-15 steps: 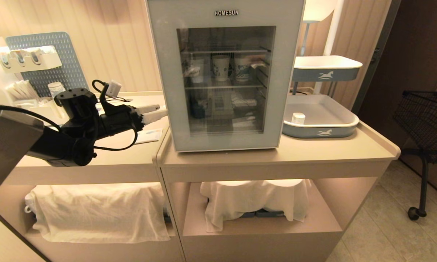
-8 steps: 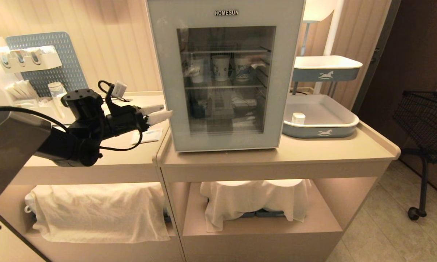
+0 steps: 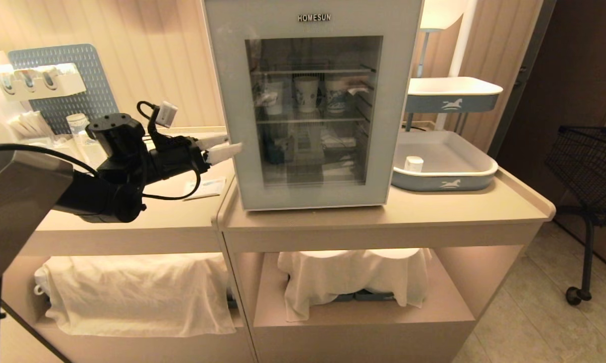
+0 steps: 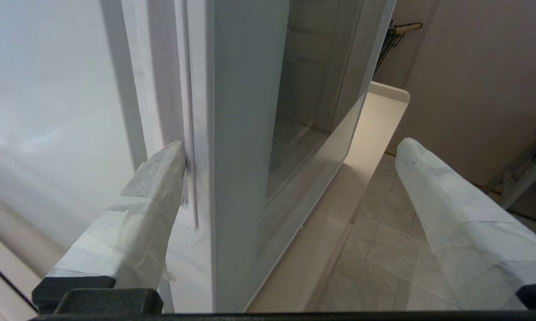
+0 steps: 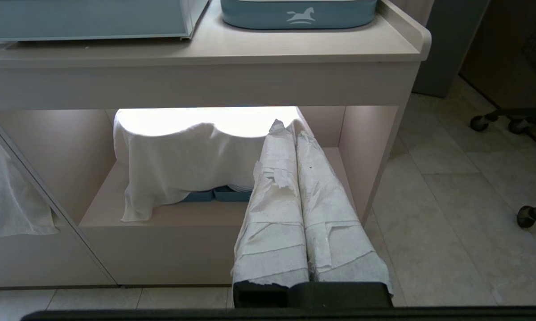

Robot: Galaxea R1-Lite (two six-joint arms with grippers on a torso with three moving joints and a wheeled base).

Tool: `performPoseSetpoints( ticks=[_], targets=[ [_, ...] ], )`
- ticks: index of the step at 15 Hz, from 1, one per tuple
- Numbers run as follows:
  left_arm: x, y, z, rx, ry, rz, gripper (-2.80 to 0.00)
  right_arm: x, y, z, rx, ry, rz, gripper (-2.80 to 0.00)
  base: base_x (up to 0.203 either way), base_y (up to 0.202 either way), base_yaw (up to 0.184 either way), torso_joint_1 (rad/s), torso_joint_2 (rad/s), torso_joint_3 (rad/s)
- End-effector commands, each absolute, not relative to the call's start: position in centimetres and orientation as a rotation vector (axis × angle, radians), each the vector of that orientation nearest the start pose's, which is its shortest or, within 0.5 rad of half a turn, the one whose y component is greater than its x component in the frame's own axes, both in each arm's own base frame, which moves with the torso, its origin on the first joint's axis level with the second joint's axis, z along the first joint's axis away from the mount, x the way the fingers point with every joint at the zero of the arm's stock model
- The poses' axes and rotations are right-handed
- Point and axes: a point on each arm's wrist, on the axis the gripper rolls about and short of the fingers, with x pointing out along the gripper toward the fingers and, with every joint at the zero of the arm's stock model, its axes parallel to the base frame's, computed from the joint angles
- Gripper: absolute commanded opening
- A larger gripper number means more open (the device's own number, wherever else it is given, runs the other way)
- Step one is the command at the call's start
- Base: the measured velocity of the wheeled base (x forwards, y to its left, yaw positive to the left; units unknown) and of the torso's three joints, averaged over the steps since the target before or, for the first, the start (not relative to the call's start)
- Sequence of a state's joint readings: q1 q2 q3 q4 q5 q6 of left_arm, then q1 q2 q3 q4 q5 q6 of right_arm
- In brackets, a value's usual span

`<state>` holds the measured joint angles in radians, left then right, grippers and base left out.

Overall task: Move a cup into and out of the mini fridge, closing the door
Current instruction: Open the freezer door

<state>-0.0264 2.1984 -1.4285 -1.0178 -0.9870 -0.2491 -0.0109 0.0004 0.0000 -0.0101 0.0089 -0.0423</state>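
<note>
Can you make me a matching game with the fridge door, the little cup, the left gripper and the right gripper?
Things:
1. door
2. cup
3. left gripper
4. right gripper

Places or states:
A. standing in the blue tray beside the fridge
B. shut, hanging low in front of the cabinet
C. closed
D. open, straddling the door's edge

Pairs: 1-C, 2-A, 3-D, 4-B

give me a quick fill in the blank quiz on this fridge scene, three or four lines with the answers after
1. The door of the mini fridge is ____.
2. The cup sits in the blue-grey ____, right of the fridge.
3. The left gripper has its fingers ____ at the door's edge.
4. The right gripper is ____, hanging low before the counter.

Missing words: shut; tray; open; shut
</note>
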Motion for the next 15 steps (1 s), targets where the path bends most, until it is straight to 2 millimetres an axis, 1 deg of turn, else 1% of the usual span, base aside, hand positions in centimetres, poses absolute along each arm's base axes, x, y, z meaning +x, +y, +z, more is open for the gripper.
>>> performPoseSetpoints(
  ticks=[1, 8, 15],
  targets=[
    [44.7, -3.2, 19.9, -0.100, -0.116, -1.037, 0.00, -2.2, 0.0, 7.4, -0.043, -0.003, -0.002, -2.80, 0.000, 0.000, 0.000, 0.000, 0.00, 0.000],
    [45.2, -3.6, 19.6, -0.099, -0.124, -1.036, 0.00, -2.2, 0.0, 7.4, -0.043, -0.003, -0.002, -2.80, 0.000, 0.000, 0.000, 0.000, 0.00, 0.000],
    [44.6, -5.2, 19.5, -0.112, -0.110, -1.070, 0.00, -2.2, 0.0, 7.4, -0.043, -0.003, -0.002, -2.80, 0.000, 0.000, 0.000, 0.000, 0.00, 0.000]
  ],
)
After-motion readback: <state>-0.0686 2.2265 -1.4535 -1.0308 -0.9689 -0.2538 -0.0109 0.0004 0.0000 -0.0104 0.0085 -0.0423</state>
